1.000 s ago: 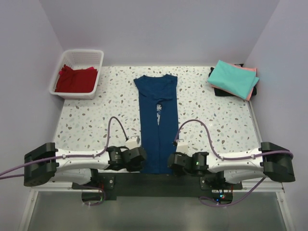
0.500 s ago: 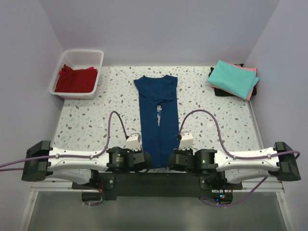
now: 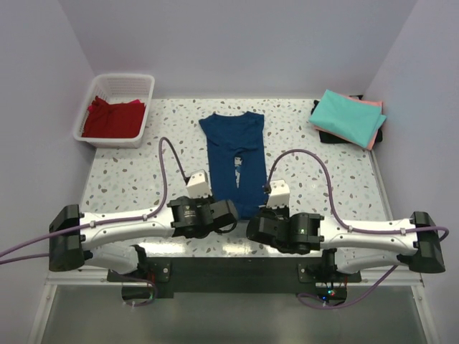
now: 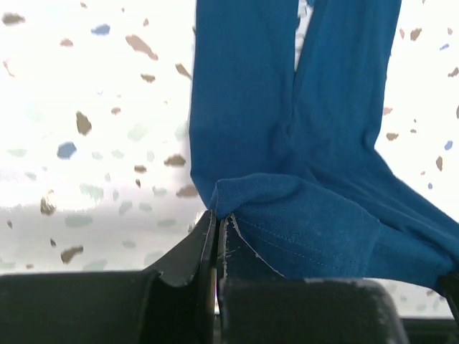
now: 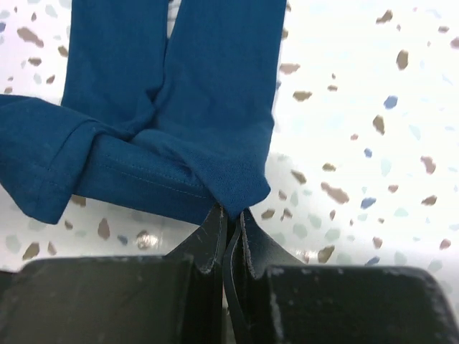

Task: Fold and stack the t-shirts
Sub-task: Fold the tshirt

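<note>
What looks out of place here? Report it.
Nothing spilled or damaged. The navy tee has folded sides that gape, showing its pale print. At far right, the salmon tee and a dark item poke out askew under the teal tee.

Bare tabletop (image 3: 129, 179) lies open at 9 and 3 o'clock, either side of the navy shirt (image 3: 234, 154), which fills the middle strip from centre to 12. A white basket (image 3: 123, 77) blocks the 10 o'clock corner, and a stack of folded shirts (image 3: 348, 118) blocks 2 o'clock. Walls (image 3: 229, 43) close three sides. At 6, the left arm (image 3: 122, 226) and right arm (image 3: 366, 231) lie across the near edge, with purple cables (image 3: 163, 165) looping above them.
</note>
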Action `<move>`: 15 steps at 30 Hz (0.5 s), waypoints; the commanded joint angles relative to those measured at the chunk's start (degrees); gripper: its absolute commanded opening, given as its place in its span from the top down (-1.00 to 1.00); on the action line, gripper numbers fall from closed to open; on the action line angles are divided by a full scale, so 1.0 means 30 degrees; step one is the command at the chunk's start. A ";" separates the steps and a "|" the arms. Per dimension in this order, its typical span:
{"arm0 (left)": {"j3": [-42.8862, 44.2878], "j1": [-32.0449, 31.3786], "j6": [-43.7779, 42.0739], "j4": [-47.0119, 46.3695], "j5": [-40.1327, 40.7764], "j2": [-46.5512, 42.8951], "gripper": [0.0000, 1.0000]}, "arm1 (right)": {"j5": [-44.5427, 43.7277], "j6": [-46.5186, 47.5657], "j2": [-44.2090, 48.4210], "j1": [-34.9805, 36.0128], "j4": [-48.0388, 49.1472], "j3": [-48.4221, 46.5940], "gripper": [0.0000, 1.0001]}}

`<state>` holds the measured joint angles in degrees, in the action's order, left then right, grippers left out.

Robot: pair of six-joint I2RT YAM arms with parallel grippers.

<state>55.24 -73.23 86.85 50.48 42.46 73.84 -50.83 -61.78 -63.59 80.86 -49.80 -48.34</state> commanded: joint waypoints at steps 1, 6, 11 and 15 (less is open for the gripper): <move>0.1300 0.1698 -0.2752 -0.0592 0.2283 0.0754 1.00 | -0.2190 0.4325 -0.0393 -0.2193 0.3264 -0.0704 1.00; 0.2501 0.3869 -0.6496 -0.3111 0.1847 0.2509 1.00 | -0.0697 0.9717 -0.1358 -0.5557 0.8303 -0.1201 1.00; 0.4024 0.6419 -0.9317 -0.5718 0.1054 0.4620 1.00 | 0.1588 1.2823 -0.3789 -0.8547 1.1787 -0.2284 1.00; 0.5781 0.7914 -1.1248 -0.6541 0.0820 0.7019 1.00 | 0.3636 1.3765 -0.5927 -1.0426 1.3462 -0.3017 1.00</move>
<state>67.35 -52.80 62.19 36.40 43.75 90.45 -44.84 -27.88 -77.08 54.15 -19.14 -54.00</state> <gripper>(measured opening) 0.028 0.031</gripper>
